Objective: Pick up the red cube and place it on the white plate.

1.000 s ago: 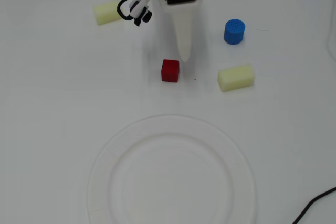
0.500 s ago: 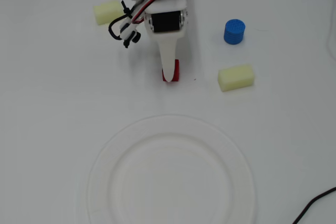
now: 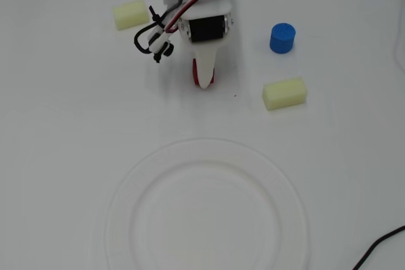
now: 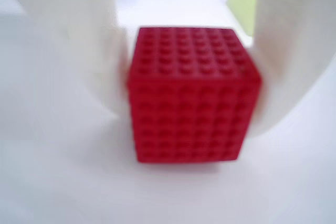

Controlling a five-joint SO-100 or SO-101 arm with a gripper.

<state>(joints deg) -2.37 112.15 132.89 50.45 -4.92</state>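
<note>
**Now the red cube is being bracketed for the grasp**

Here the gripper (image 4: 191, 93) is being held low over the table (image 3: 69, 156), its two white fingers (image 4: 294, 72) set narrowly on either side of the red cube (image 4: 191, 95), so that a squeeze can be applied to opposite faces. Whether the pads are already pressing cannot be told; the cube is seemingly being left on the surface. In the overhead view, the cube (image 3: 209, 79) is mostly being hidden under the gripper (image 3: 204, 79). The white plate (image 3: 126, 213) is lying well apart at 6 o'clock, a blue cylinder (image 3: 282, 38) at 2 o'clock, and yellow blocks (image 3: 285, 93) at 3 and 10 o'clock.
</note>
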